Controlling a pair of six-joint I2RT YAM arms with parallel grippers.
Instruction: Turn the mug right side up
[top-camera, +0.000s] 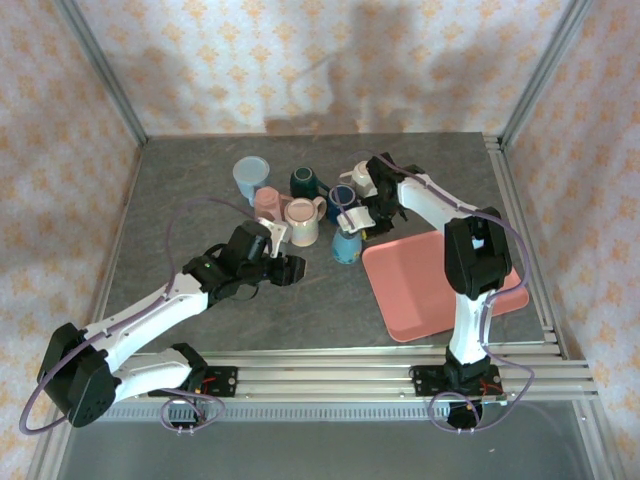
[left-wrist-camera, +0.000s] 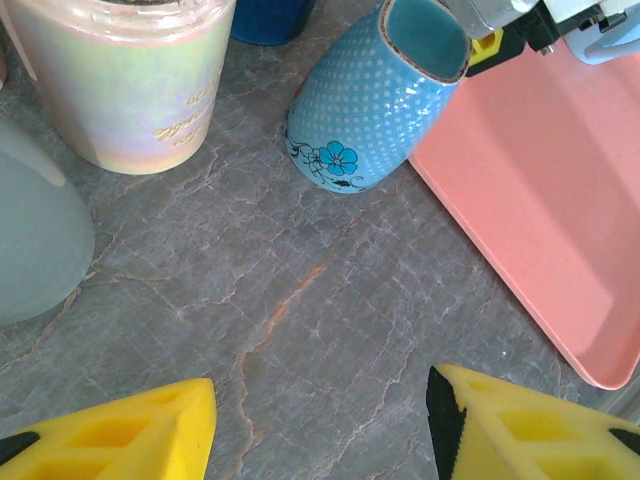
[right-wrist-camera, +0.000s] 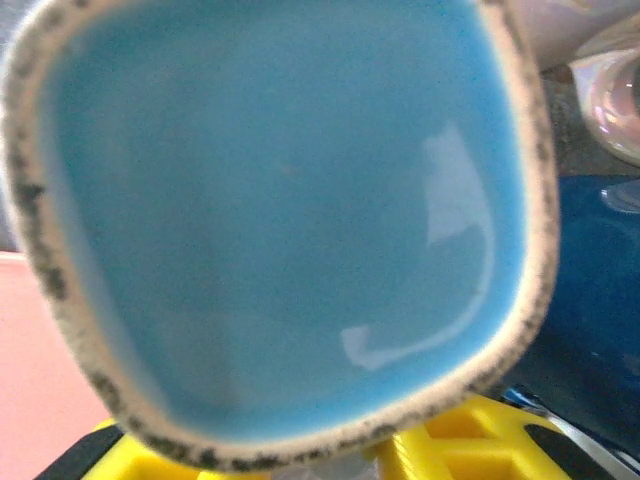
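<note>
Gold script on the pearly mug (left-wrist-camera: 120, 85) is illegible; flowered blue mug (left-wrist-camera: 368, 110) tilts at right gripper (top-camera: 352, 217), grip unclear; left gripper (left-wrist-camera: 320, 420) gapes empty.

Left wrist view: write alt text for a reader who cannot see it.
A blue dotted mug sits tilted on the table, mouth upward, beside a pink tray. A pearly mug stands upper left; the open left gripper frames the bottom.

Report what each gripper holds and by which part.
The right gripper pinches the tilted blue mug at its handle side. The left gripper holds nothing and is open.
</note>
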